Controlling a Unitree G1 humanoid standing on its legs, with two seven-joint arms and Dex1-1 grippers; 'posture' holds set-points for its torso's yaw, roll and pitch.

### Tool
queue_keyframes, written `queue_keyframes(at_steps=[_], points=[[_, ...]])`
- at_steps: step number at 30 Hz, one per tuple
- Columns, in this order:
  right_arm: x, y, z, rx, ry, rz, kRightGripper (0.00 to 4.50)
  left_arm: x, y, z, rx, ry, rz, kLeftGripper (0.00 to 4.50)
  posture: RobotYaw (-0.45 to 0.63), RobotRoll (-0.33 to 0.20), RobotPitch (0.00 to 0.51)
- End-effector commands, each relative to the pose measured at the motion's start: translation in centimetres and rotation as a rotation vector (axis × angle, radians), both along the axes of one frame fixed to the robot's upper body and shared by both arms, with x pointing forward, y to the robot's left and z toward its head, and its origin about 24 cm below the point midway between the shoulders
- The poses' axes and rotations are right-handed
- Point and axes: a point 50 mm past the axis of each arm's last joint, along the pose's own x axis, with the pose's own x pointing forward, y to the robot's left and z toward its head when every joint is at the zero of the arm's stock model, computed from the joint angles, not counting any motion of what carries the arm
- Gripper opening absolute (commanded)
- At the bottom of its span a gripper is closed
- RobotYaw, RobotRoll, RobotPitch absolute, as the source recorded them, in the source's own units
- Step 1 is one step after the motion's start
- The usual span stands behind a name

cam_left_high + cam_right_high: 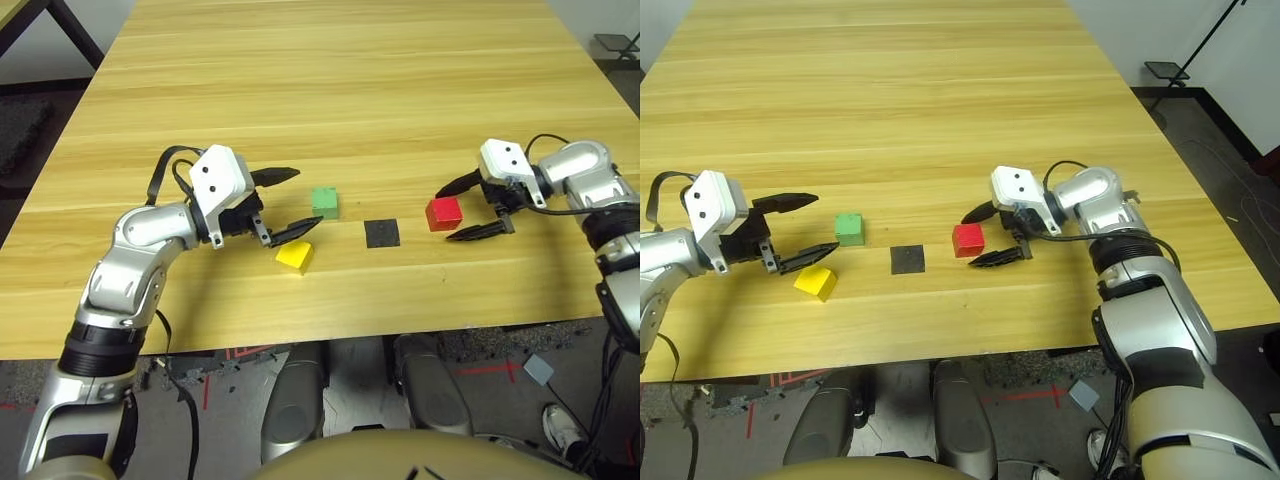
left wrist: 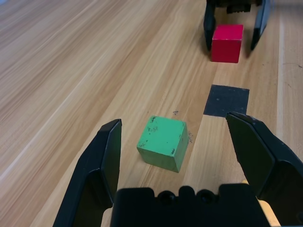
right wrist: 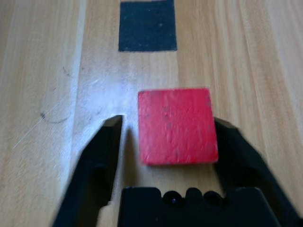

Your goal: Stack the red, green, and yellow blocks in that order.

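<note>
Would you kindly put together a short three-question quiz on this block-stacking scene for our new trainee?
1. True or false: the green block already sits on the red block.
2. Which block lies between the open fingers of the right claw? A) yellow B) green C) red
3. Fill in: the flat black square patch lies on the table between the green block and the ____ block.

Key:
1. False; all three blocks rest apart on the table, with the yellow block near the open left claw.
2. C.
3. Red.
</note>
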Motion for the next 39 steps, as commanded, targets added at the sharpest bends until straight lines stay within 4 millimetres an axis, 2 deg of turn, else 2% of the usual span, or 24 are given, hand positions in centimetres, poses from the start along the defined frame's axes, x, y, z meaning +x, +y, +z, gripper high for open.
queue_keyframes(at_steps=[1, 2, 5, 8, 14, 20, 24, 39], points=[[0.4, 0.2, 1.1, 0.008, -0.038, -0.007, 2.21, -0.4, -0.3, 0.0, 0.002, 0.009, -0.001, 4.5, 0.37, -0.099, 0.191], [0.5, 0.5, 1.5, 0.02, -0.047, -0.004, 2.06, -0.5, -0.3, 0.0, 0.002, 0.008, -0.001, 4.5, 0.37, -0.1, 0.193], [0.6, 1.4, 2.7, 0.03, -0.069, 0.029, 2.07, -0.6, -0.5, 0.2, 0.003, 0.007, -0.003, 4.5, 0.37, -0.106, 0.193], [0.0, 3.0, 3.0, 0.035, -0.051, 0.076, 2.07, -0.6, -0.8, 0.4, 0.007, 0.006, -0.008, 4.5, 0.38, -0.108, 0.192], [-1.4, 6.2, 2.5, 0.012, -0.022, 0.095, 2.07, -0.2, -0.9, 0.8, 0.031, -0.002, -0.015, 4.5, 0.39, -0.111, 0.188], [-1.7, 8.5, 1.3, -0.018, -0.036, 0.083, 2.07, 0.0, -0.9, 1.2, 0.046, -0.01, -0.002, 4.5, 0.43, -0.113, 0.187], [-1.8, 9.4, 0.7, -0.027, -0.047, 0.082, 2.07, -0.2, -1.0, 1.3, 0.044, -0.014, 0.003, 4.5, 0.45, -0.115, 0.191], [-2.6, 10.2, -0.5, -0.042, -0.02, 0.113, 2.07, -0.4, -1.2, 1.5, 0.043, -0.022, 0.026, 4.5, 0.48, -0.12, 0.216]])
